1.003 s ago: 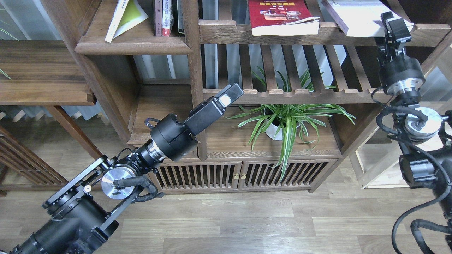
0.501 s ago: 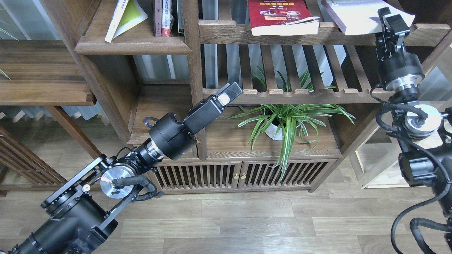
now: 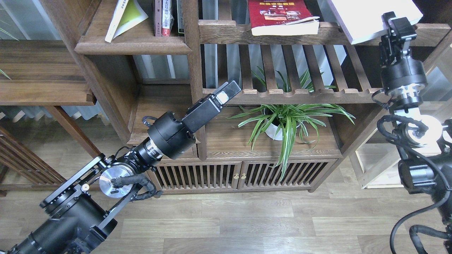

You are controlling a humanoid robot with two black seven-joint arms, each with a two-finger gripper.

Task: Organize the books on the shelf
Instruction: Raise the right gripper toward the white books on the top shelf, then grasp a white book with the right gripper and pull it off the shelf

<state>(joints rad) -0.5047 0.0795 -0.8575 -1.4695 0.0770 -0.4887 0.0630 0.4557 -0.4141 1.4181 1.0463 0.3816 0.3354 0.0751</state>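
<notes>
Up top, the yellow-green book (image 3: 125, 17) is leaning on the solid shelf (image 3: 132, 45), its upper part cut off by the frame. The left gripper (image 3: 227, 91) is hovering in open room before the slatted rack, fingers pressed together, holding nothing. The red book (image 3: 280, 17) is overhanging its rail. The right gripper (image 3: 398, 26) is pinching the white book (image 3: 374, 16) at its tilted lower corner.

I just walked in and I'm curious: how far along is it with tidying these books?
Early on. The right hand holds the white book by its corner, tilted above the slatted rack. The red book lies flat there, and the yellow-green book leans loosely on the shelf. The left hand holds nothing.
</notes>
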